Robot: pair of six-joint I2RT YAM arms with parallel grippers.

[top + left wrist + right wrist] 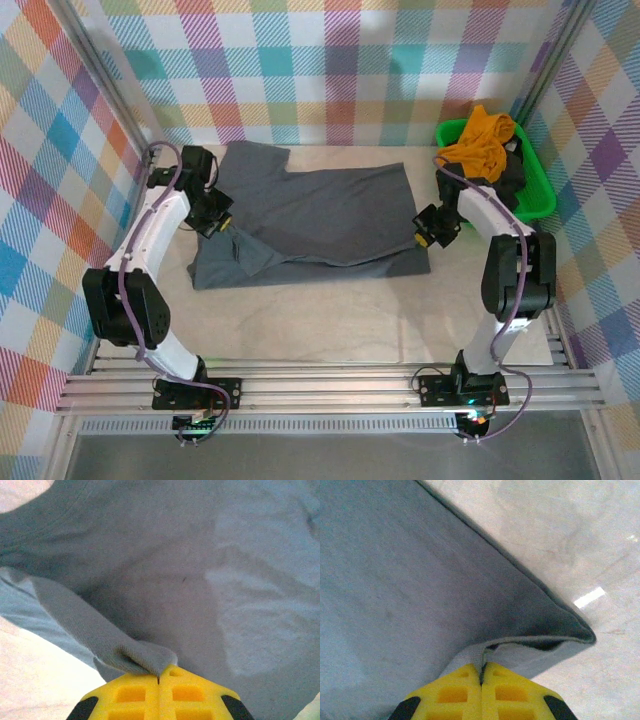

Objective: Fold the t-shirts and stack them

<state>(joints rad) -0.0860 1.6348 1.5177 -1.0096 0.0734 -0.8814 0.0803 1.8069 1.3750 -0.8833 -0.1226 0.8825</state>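
Lying across the middle of the pale tabletop [330, 320], the slate-grey t-shirt [320, 215] is spread mostly flat, with an upper layer of cloth overlapping a lower one that juts out at the near left. At its left edge the left gripper [222, 222] has its yellow jaws pressed together on a raised pinch of grey fabric, seen close in the left wrist view [160, 680]. At the right edge the right gripper [425, 238] likewise has its jaws closed on the hem beside a folded corner, as the right wrist view shows [481, 667]. Well to the right, at the back corner, a green bin [540, 190] holds the crumpled mustard-orange t-shirt [480, 140] on top of a dark charcoal t-shirt [512, 175]. Pastel plaid walls [330, 70] surround the workspace.
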